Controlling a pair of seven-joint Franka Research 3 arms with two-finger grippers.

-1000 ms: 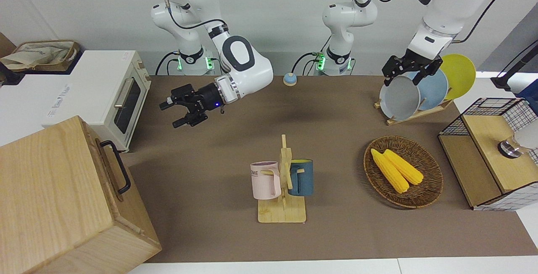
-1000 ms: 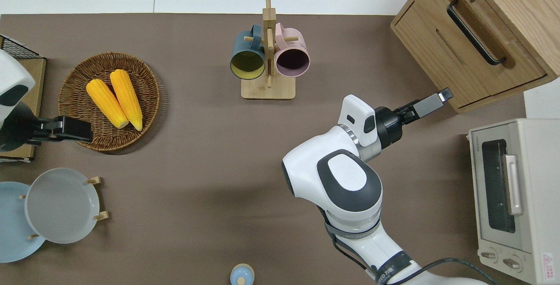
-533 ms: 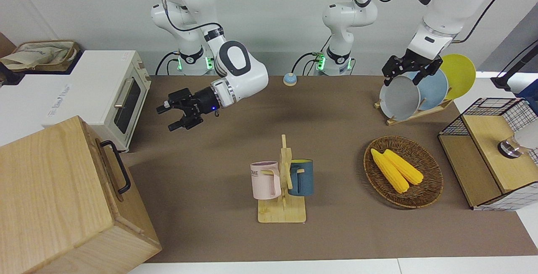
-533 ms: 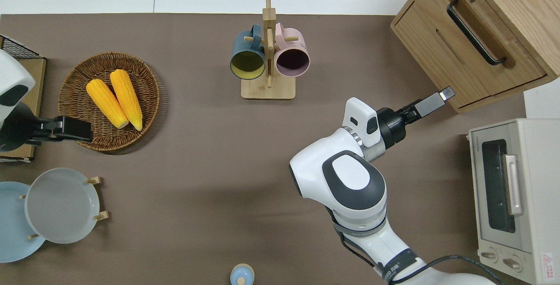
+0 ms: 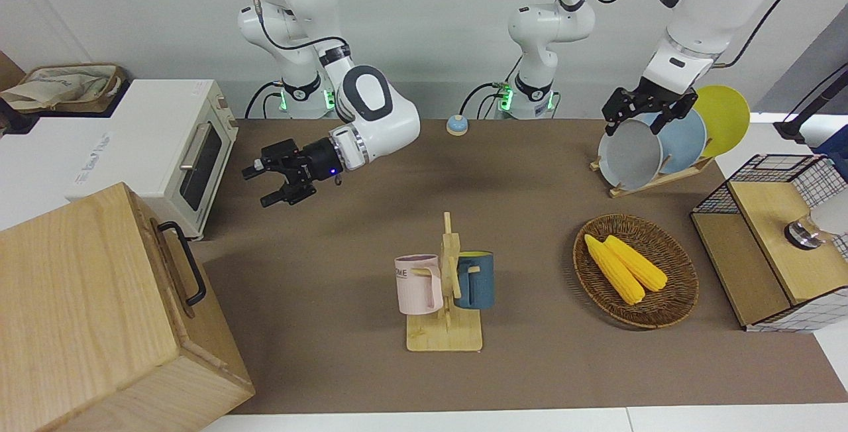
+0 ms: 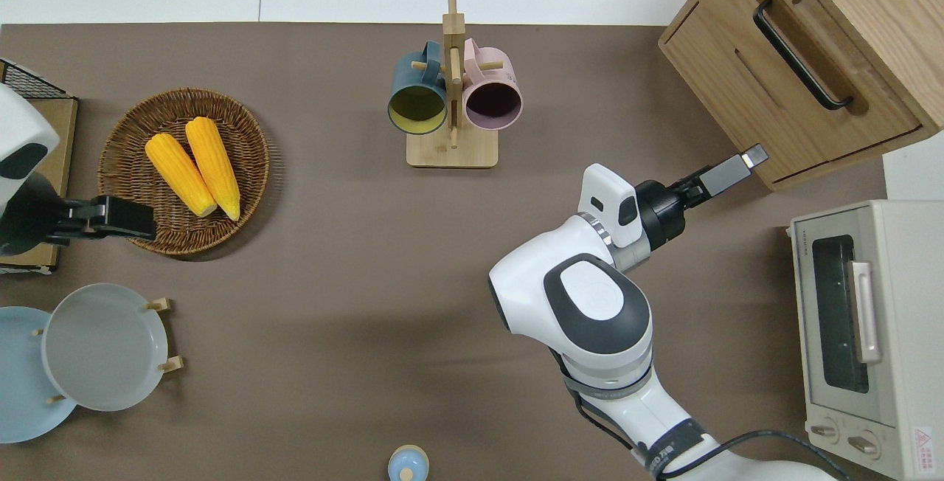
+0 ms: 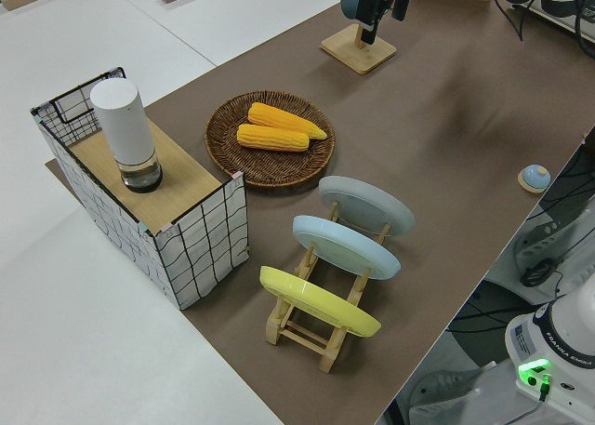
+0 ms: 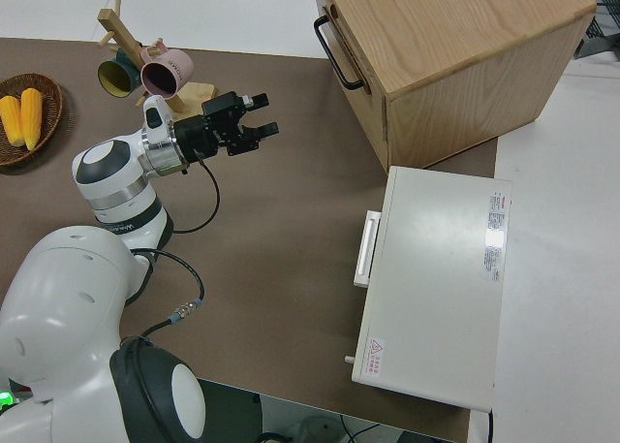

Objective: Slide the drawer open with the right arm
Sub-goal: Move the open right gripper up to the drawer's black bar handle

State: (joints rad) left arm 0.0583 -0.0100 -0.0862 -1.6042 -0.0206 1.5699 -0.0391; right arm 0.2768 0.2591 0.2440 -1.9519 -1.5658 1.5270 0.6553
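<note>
The brown table [image 5: 543, 379] carries everything, and the big light-wood box [image 5: 86, 313] at the right arm's end of it, far from the robots, serves as landmark. Its top front is the drawer [image 6: 800, 60], pushed fully in, flush with the box, with a black loop handle [image 6: 800, 53] running along its face.

The white toaster oven [image 5: 165, 154] stands beside the box, nearer to the robots, at the same end of the table. The right arm [image 5: 371, 110] reaches out low from its base toward the box. The wire-mesh wood shelf [image 5: 772, 240] sits at the table's opposite end from the box, with a white cylinder [image 7: 125, 132] on top. The plate rack [image 7: 330, 285] with its plates is also at that opposite end, nearer to the robots than the shelf. The wicker basket [image 5: 669, 309] with two corn cobs [image 5: 626, 266] lies toward that end too. The mug stand [image 5: 445, 326], bearing a pink mug [image 5: 419, 283] and a blue mug [image 5: 477, 279], stands mid-table, well apart from the box.

The right gripper [image 5: 260, 185], [image 6: 752, 155] hangs over bare table just short of the box's lower front corner, fingers spread and holding nothing. The drawer handle is apart from it, higher on the box front and untouched.

The left arm is parked; the left gripper [image 5: 637, 114] is spread.

A small blue bell [image 5: 457, 124] sits near the robots' bases, well apart from the box.
</note>
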